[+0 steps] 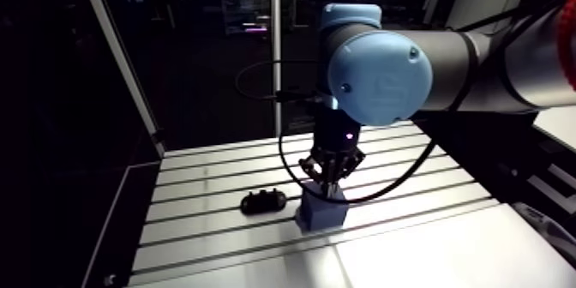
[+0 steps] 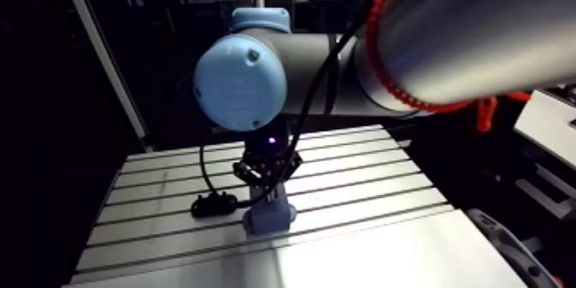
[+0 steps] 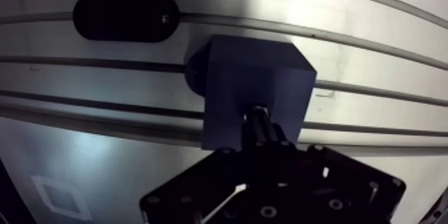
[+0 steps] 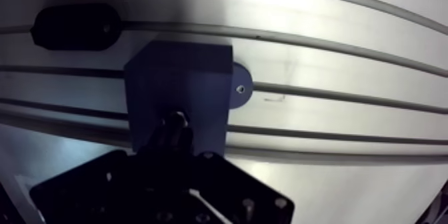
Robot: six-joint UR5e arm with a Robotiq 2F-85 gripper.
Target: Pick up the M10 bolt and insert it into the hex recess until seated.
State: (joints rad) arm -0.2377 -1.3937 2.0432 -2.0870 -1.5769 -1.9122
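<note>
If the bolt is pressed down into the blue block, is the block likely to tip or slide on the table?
Probably not tip: the blue block looks squat and sits flat on the table. A tab with a hole at its base suggests it may be screwed down, so sliding seems unlikely. It looks rigid enough to take the bolt.

**Block and fixture on the slotted tabletop**

The block (image 1: 321, 210) stands on the tabletop (image 1: 429, 249), about midway across it. A low fixture (image 1: 263, 201) lies on the tabletop just beside the block, to its left in the arm view, and does not touch it. The gripper (image 3: 259, 123) hangs directly above the block. The bolt (image 3: 257, 112) sits between its fingers (image 3: 269, 135), its end at the block's top face.
</note>
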